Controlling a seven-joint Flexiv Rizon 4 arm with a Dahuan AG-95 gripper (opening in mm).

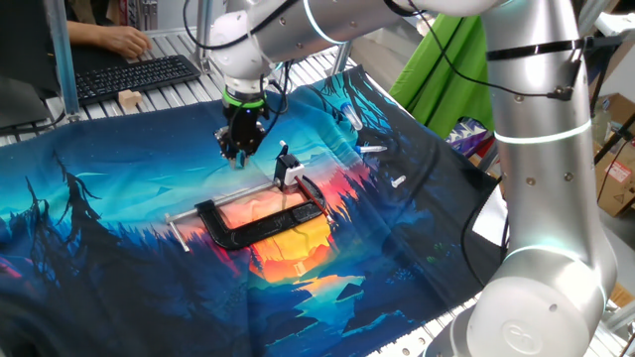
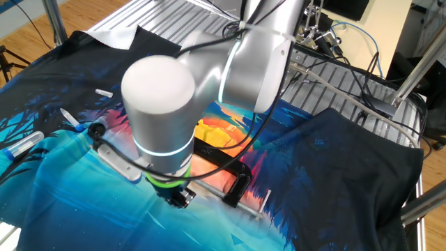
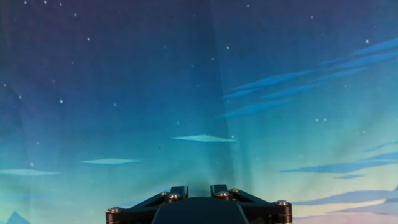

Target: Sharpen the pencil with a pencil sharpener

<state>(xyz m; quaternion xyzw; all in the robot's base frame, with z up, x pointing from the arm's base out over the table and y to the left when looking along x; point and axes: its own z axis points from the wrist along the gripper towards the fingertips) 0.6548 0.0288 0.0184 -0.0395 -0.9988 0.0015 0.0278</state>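
One big black clamp (image 1: 260,220) lies on the bright cloth (image 1: 99,248). At its far end sits the small whitish pencil sharpener (image 1: 291,177). Just behind, the gripper (image 1: 238,154) points down; it pinches nothing, and the pencil sticks out of the sharpener

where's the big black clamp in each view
One fixed view: black clamp lies at centre, on the orange patch of the printed cloth.
The other fixed view: lower centre, partly hidden behind the arm.
Hand view: not in it, only cloth.
Shared landmark: the cloth's orange sunset patch.
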